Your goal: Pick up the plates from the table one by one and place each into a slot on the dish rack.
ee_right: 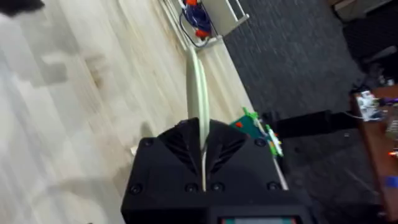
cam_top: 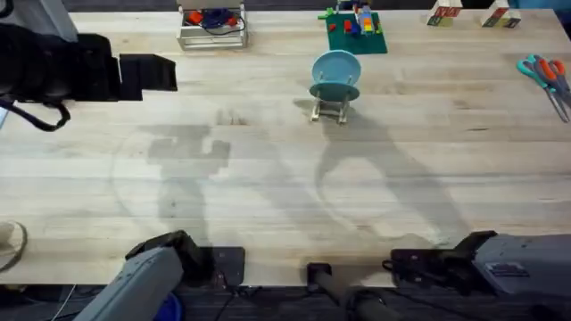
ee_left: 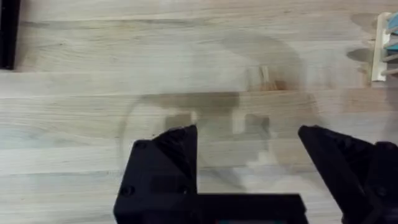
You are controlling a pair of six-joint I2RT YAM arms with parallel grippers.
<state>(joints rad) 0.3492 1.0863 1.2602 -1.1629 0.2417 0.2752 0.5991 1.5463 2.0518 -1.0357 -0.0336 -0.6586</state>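
Dark grey carpet floor (ee_right: 292, 68) w/ brown desk (ee_right: 380, 134).

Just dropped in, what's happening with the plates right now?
Two light blue plates stand in slots of the dish rack. The right gripper is shut on the cream-green plate, gripping it by the edge above the table. The left gripper hangs open and empty over bare wood.

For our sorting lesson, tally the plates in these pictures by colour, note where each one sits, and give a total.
Light blue plates: 2, standing in the dish rack
Cream-green plate: 1, held edge-on in the right pincer
Total: 3
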